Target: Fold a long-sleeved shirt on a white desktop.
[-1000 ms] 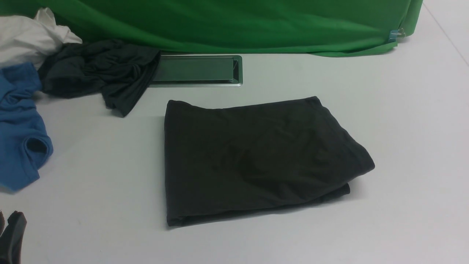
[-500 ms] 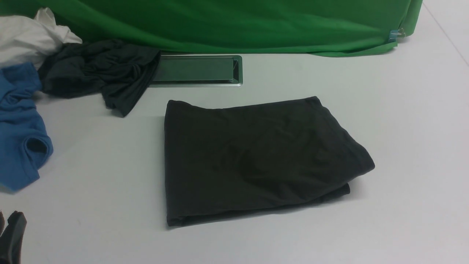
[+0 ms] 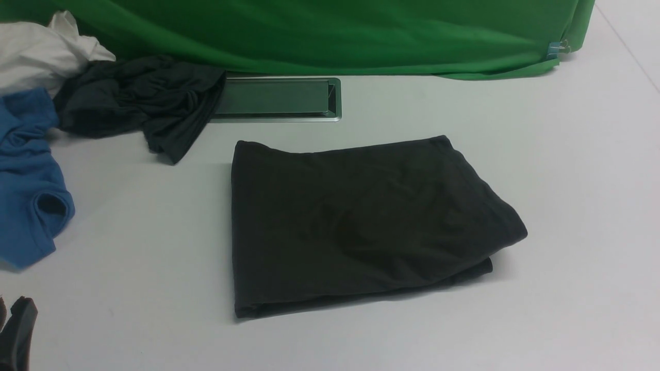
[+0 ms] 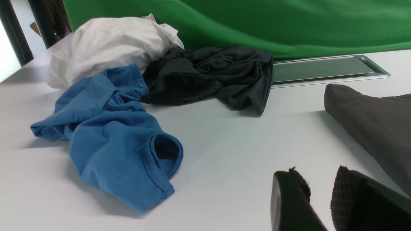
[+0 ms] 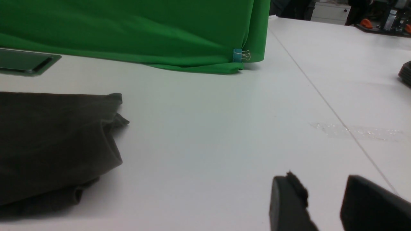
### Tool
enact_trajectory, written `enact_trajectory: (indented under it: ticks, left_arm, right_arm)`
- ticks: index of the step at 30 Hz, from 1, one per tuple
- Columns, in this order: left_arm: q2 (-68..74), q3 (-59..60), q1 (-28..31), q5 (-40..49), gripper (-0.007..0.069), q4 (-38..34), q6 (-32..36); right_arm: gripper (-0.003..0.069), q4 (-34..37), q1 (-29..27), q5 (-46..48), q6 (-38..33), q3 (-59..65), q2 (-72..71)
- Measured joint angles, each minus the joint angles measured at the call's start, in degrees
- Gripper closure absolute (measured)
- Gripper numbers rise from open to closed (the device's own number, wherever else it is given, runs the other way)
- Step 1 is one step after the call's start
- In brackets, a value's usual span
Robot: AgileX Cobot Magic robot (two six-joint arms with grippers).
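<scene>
In the front view the long-sleeved shirt [image 3: 361, 221] lies folded into a compact, layered rectangle at the middle of the white desktop [image 3: 567, 180], just nearer than the silver hatch [image 3: 276, 98] and well apart from the heap at the far left: a slate-grey garment [image 3: 139, 103], a blue shirt [image 3: 28, 180] and a white cloth [image 3: 41, 49], with the green backdrop [image 3: 335, 31] behind. The knit looks soft, light and limp; I judge it will sag and unfold if lifted by one layer, so any grasp should pinch all layers together at a corner or along the near folded edge, ideally with both arms. Only a dark sliver of the left gripper [image 3: 15, 330] shows at the near left corner. In the left wrist view the left gripper [image 4: 321, 199] stands with a modest gap between its fingers, holding nothing, over bare desktop beside the shirt's left edge [image 4: 375, 128]. In the right wrist view the right gripper [image 5: 324, 202] is likewise parted and empty, off to the right of the shirt's loose right corner [image 5: 61, 141], where the lower layers peek out unevenly.
</scene>
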Motion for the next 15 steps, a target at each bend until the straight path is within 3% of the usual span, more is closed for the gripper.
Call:
enact_trajectory:
  ticks: [15]
  left_arm:
    - [0.00, 0.00, 0.00, 0.00, 0.0407, 0.00, 0.00]
  right_arm:
    - [0.0419, 0.30, 0.00, 0.00, 0.00, 0.00, 0.00]
